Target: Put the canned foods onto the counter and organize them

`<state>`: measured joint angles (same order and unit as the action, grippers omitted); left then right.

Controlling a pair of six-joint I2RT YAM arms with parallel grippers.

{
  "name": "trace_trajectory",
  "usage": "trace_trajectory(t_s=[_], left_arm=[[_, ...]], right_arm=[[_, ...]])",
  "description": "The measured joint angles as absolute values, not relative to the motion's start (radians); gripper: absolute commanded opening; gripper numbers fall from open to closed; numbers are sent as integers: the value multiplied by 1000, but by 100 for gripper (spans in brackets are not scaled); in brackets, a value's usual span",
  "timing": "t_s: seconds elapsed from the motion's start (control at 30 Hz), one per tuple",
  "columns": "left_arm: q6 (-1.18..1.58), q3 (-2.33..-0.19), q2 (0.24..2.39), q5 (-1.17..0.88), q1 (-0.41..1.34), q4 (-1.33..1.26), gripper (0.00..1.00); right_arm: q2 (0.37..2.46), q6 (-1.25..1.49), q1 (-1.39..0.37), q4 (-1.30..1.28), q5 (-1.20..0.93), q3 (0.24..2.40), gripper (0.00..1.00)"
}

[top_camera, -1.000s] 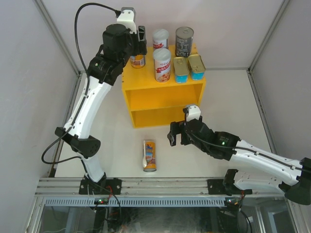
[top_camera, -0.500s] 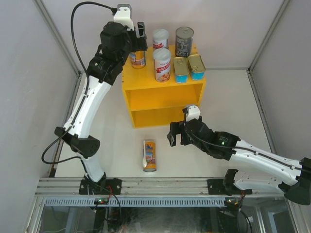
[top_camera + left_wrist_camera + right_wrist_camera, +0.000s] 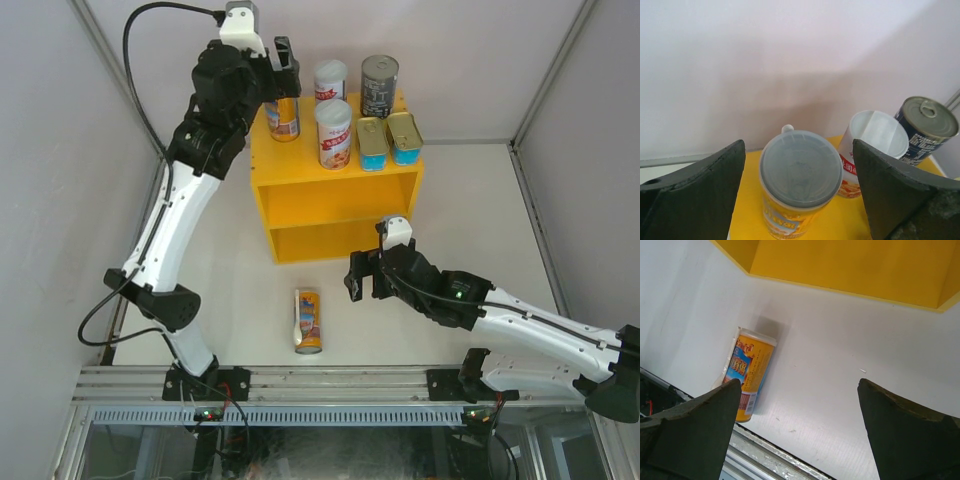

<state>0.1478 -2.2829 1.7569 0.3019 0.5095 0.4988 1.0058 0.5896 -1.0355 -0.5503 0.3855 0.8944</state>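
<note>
The yellow counter [image 3: 335, 195] carries an orange-blue can [image 3: 283, 118], two white-red cans [image 3: 331, 80] [image 3: 334, 133], a dark grey can [image 3: 379, 87] and two teal gold-lidded tins [image 3: 372, 143] [image 3: 404, 137]. My left gripper [image 3: 281, 68] is open above the orange-blue can [image 3: 799, 185], a jaw on each side, neither touching it. A white-red can [image 3: 875, 145] and the dark grey can [image 3: 927, 127] stand to its right. A second orange-blue can with a white spoon [image 3: 308, 320] lies on the table. My right gripper [image 3: 362, 281] is open and empty, right of that can [image 3: 747, 380].
White walls enclose the table on three sides. A metal rail [image 3: 330, 385] runs along the near edge, just below the lying can. The counter's two front compartments [image 3: 340, 238] face my right arm; its yellow lower front shows in the right wrist view [image 3: 850, 265].
My left gripper has drawn back up and left from the orange-blue can, which stays standing on the counter. The right arm has not moved.
</note>
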Motion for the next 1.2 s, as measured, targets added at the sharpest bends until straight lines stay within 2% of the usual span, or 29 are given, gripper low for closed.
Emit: trace_trajectory(t_s=[0.3,0.43,0.7,0.93,1.2], left_arm=[[171,-2279,1702,277,509,477,92],[176,-2209,1632,273,513,469,92],[222,-1890,1356,275,559,440,91],[314,-1529,1058,294,651,485,90],[455,-1221,807,349,765,559,89]], right_arm=[[1008,586,-1036,-550,383,894,98],[1025,583,-1036,-550,382,894,98],[1038,588,-1049,-559,411,894,98],[1008,616,-1050,-610,470,894,98],[988,663,-1057,-675,509,894,98]])
